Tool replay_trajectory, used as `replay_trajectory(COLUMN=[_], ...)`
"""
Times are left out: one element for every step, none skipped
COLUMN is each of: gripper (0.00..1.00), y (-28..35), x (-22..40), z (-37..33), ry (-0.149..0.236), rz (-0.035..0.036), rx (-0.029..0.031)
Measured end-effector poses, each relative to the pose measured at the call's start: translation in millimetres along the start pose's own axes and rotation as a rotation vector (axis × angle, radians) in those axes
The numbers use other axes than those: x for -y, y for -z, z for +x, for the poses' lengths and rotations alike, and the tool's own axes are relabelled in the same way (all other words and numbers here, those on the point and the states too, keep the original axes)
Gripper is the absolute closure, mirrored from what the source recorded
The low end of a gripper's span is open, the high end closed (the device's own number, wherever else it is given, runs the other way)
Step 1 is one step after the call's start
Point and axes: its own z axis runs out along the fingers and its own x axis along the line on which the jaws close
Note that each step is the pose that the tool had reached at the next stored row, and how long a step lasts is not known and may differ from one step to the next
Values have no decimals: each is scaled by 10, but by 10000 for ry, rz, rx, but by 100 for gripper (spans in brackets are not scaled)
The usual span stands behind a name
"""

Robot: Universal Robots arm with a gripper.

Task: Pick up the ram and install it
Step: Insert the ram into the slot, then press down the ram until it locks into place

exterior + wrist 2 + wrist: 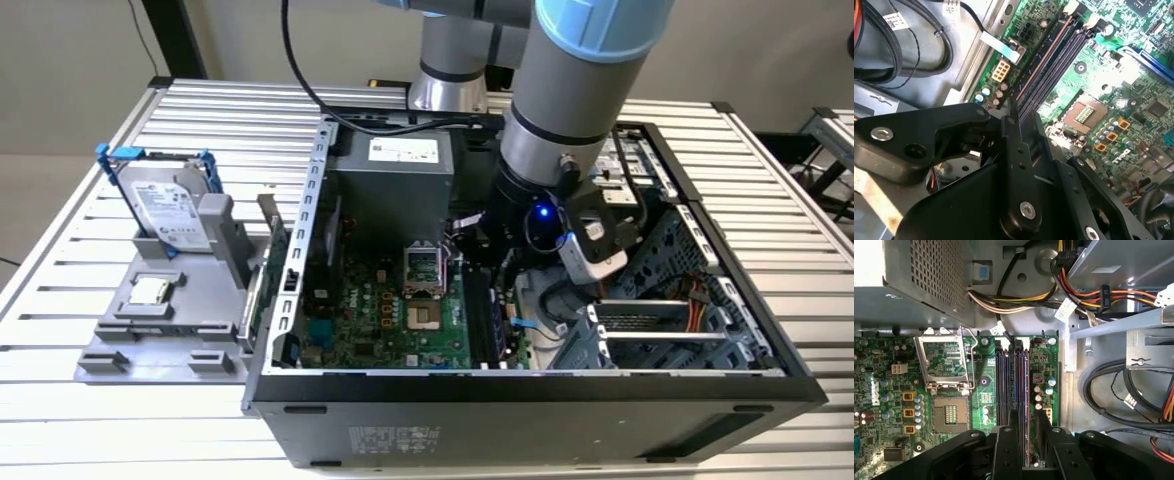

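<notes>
Closest to the cameras in both wrist views is the black two-fingered gripper (1027,420) (1013,112). Its fingers (1008,445) are open on either side of the long, narrow, dark ram (1026,385), which is seen edge-on (a thin strip with a brownish line along it in the second wrist view (1046,57)). The ram lies lengthwise along the row of dark memory slots (1006,385), at the outermost one. I cannot tell whether it is fully seated.

The slots belong to the green motherboard (884,390). Just beside them is the square CPU socket (951,412), with its silver metal retention frame (944,357) swung open. Past the board stands the grey perforated metal power supply box (924,270), with a bundle of yellow, orange and black cables (1004,302) running from it.

In the exterior view, the grey and light-blue robot arm (574,110) reaches down into the open black computer case (534,400) in the middle of the frame. The case lies on its side on a slatted silver tabletop (107,420).

Right beside the case, at the exterior view's left, a grey plastic fixture (147,345) holds a silver hard drive in a blue bracket (167,205), propped up at a tilt. A small square silver chip (147,290) lies flat just below it.
</notes>
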Motion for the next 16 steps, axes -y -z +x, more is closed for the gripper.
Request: replay_trajectory(gripper=[100, 100, 100, 100, 100, 100, 100, 100, 100, 100, 100, 100, 100, 100, 100, 100], y=[0, 1, 1, 1, 1, 1, 1, 1, 1, 1, 1, 1, 1, 1, 1, 1], x=[0, 0, 0, 0, 0, 0, 0, 0, 0, 0, 0, 0, 0, 0, 0, 0], z=[0, 0, 0, 0, 0, 0, 0, 0, 0, 0, 0, 0, 0, 0, 0, 0], ry=[0, 0, 0, 0, 0, 0, 0, 0, 0, 0, 0, 0, 0, 0, 0, 0], rz=[-1, 1, 1, 1, -1, -1, -2, -2, -3, -3, -3, -4, -4, -4, -5, -5], rx=[0, -1, -1, -1, -1, -1, -1, -1, -1, -1, -1, -1, -1, -1, -1, -1])
